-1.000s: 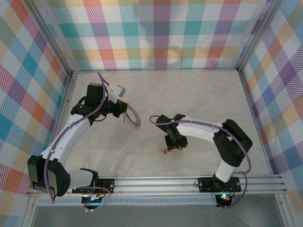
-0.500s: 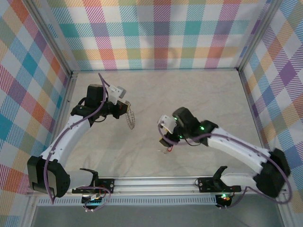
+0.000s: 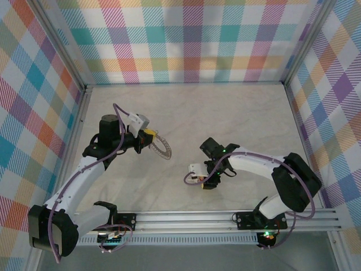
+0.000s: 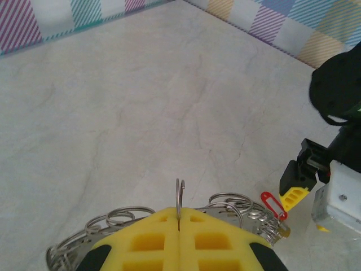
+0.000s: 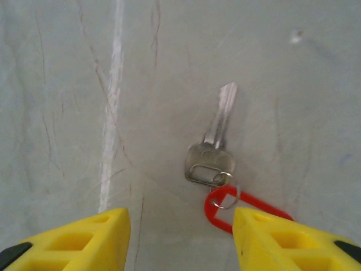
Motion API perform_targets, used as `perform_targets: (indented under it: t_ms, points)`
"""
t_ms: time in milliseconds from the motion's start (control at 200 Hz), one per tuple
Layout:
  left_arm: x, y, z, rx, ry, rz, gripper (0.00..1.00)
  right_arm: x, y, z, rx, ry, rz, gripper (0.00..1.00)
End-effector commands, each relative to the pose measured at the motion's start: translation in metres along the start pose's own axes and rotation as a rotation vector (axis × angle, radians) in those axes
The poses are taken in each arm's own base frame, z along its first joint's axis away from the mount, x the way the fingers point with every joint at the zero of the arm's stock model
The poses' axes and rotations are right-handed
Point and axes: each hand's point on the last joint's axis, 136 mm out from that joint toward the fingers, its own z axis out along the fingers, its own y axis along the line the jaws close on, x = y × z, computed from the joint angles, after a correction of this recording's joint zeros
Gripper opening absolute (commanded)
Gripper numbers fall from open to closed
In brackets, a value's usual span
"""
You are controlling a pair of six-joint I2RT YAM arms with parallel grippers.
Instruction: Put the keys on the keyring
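The keyring [image 3: 162, 148] is a flat grey toothed ring carrying several small wire loops [image 4: 230, 203]. My left gripper [image 3: 150, 139] holds it above the table, its yellow pads [image 4: 146, 240] shut on one upright loop [image 4: 179, 197]. A small silver key [image 5: 213, 152] with a red oval tag [image 5: 240, 208] lies flat on the table. My right gripper [image 5: 180, 237] hovers over it, open; the tag runs under the right finger [image 5: 287, 240]. In the left wrist view the red tag [image 4: 273, 204] lies just beyond the ring, beside the right gripper's yellow fingertip [image 4: 294, 195]. The black-tagged key is out of view.
The pale marble-patterned tabletop [image 3: 237, 118] is enclosed by plaid walls [image 3: 192, 39] on three sides. An aluminium rail [image 3: 186, 219] with both arm bases runs along the near edge. A white scratch line [image 5: 113, 101] marks the table left of the key.
The right arm has swung round, and its gripper now sits low over the red-tagged key. The left gripper has carried the keyring slightly nearer.
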Motion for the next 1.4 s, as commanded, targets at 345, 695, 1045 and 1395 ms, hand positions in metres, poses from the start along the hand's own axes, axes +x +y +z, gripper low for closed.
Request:
perform_targets:
  t_ms: [345, 695, 1045, 1395]
  points:
    - [-0.013, -0.004, 0.002, 0.024, -0.039, 0.058, 0.0, -0.002, -0.014, 0.007, -0.024, -0.045, 0.033, 0.55]
    - [-0.008, -0.003, 0.004, 0.022, -0.023, 0.043, 0.0, -0.007, -0.005, 0.004, -0.054, -0.063, 0.009, 0.48]
    - [-0.007, -0.001, 0.008, 0.029, -0.012, 0.033, 0.0, 0.005, -0.012, 0.007, 0.083, -0.002, -0.151, 0.48]
    - [-0.003, -0.002, 0.007, 0.03, -0.004, 0.039, 0.0, 0.001, -0.019, 0.019, 0.14, 0.022, -0.235, 0.37]
